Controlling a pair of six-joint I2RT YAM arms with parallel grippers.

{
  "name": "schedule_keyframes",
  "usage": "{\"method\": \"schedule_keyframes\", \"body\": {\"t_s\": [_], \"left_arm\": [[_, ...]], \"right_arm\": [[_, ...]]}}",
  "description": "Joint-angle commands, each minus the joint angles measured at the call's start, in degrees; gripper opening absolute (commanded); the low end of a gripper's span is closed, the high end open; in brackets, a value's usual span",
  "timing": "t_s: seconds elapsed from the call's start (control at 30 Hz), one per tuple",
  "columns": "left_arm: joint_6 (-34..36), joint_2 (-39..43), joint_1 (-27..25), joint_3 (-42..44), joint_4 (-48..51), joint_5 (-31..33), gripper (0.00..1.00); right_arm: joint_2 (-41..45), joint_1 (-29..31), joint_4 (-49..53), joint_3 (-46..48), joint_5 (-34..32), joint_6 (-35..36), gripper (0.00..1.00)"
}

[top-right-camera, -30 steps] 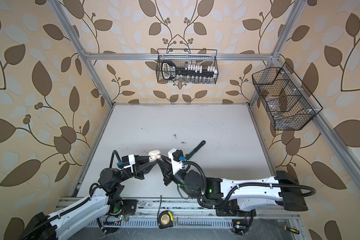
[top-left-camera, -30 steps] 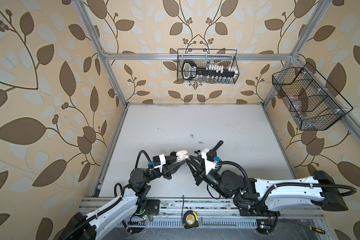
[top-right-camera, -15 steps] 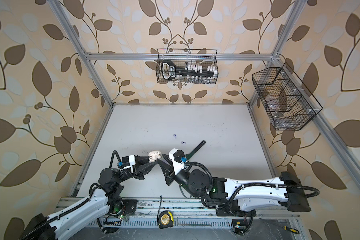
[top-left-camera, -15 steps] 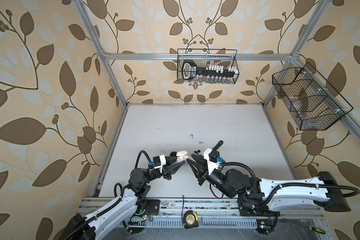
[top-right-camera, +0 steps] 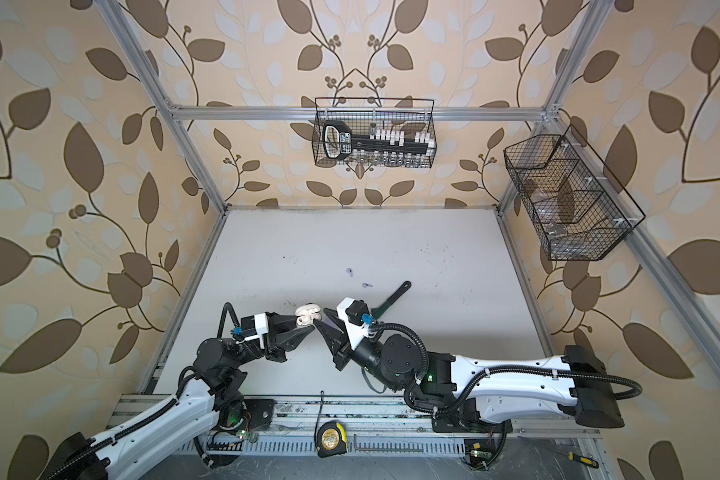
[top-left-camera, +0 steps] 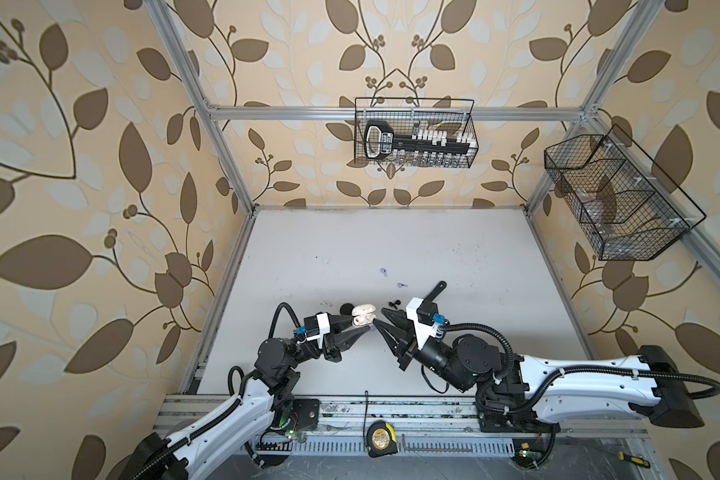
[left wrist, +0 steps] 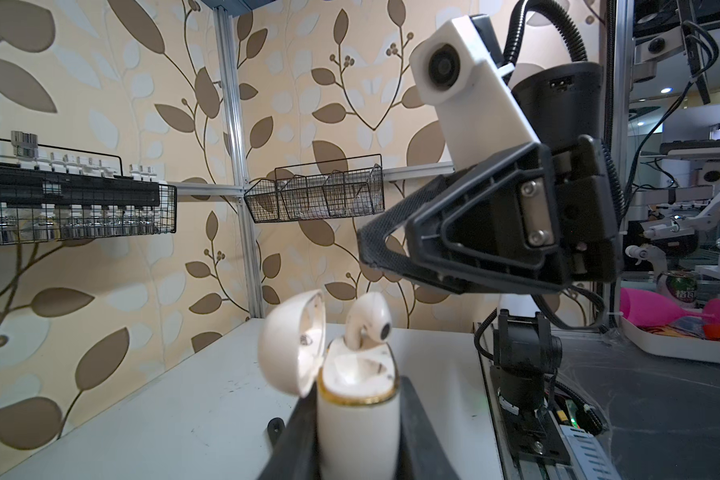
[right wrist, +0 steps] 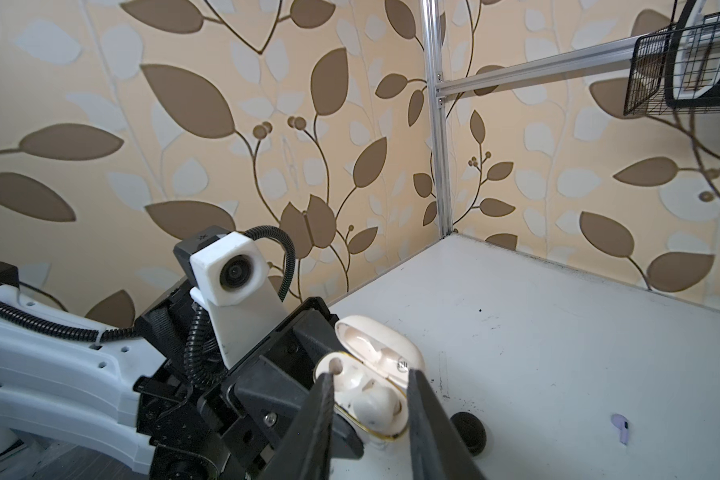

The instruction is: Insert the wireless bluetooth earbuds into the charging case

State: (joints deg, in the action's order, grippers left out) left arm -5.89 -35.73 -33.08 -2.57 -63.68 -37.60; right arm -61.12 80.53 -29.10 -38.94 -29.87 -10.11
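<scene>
white earbud (left wrist: pixel 368 322) is sitting stem-down in one slot of the open charging case (left wrist: pixel 358 419), its head poking above the rim, the lid swung back. left pincer (top-left-camera: pixel 359 327) is pinching the case body at the lower middle of a top view. right pincer (top-left-camera: pixel 378 319) is hovering just beside the case, tips spread and gripping nothing. lilac earbud (top-left-camera: pixel 383 272) is lying on the bench (top-left-camera: pixel 391 241) further up the frame, and a dark tool (top-left-camera: pixel 435 289) is lying to its lower right.
</scene>
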Motion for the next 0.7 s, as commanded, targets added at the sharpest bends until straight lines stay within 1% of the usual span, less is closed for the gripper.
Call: {"method": "schedule_keyframes", "body": {"t_s": [0.0, 0.17, 0.4, 0.67], "left_arm": [[0.9, 0.3, -0.4, -0.3, -2.7, -1.8, 0.00], [0.7, 0.4, -0.5, -0.3, -2.9, -2.3, 0.00], [0.6, 0.5, -0.4, -0.2, -3.0, -2.4, 0.00], [0.7, 0.2, -0.4, -0.2, -3.1, -2.5, 0.00]], "right_arm": [[-1.4, -0.2, -0.7, 0.2, 0.6, 0.9, 0.31], [-3.1, -0.1, -0.8, -0.5, -0.4, 0.6, 0.29], [-4.5, -0.3, 0.0, -2.2, -2.9, -0.4, 0.24], [-6.3, -0.3, 2.0, -4.8, -3.3, -3.0, 0.23]]}}
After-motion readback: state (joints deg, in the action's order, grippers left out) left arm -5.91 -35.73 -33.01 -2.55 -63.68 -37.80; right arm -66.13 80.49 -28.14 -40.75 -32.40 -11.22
